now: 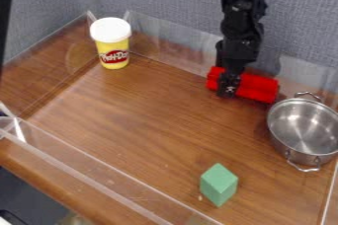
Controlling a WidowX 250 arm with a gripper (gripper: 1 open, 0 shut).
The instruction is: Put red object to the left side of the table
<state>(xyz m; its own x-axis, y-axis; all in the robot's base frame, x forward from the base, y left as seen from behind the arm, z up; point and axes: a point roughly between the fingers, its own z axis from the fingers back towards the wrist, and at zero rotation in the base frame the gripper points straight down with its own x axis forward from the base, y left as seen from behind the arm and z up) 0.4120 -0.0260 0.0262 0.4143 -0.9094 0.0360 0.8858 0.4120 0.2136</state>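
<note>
Jaws straddle the red block, tips low on it; can't tell if gripper is clamped yet. Near to far on the tabletop: green cube front, steel pot right, red block back right beside the pot, yellow tub back left.

One raised camera looks down across the table from its near corner, moderately close.
</note>
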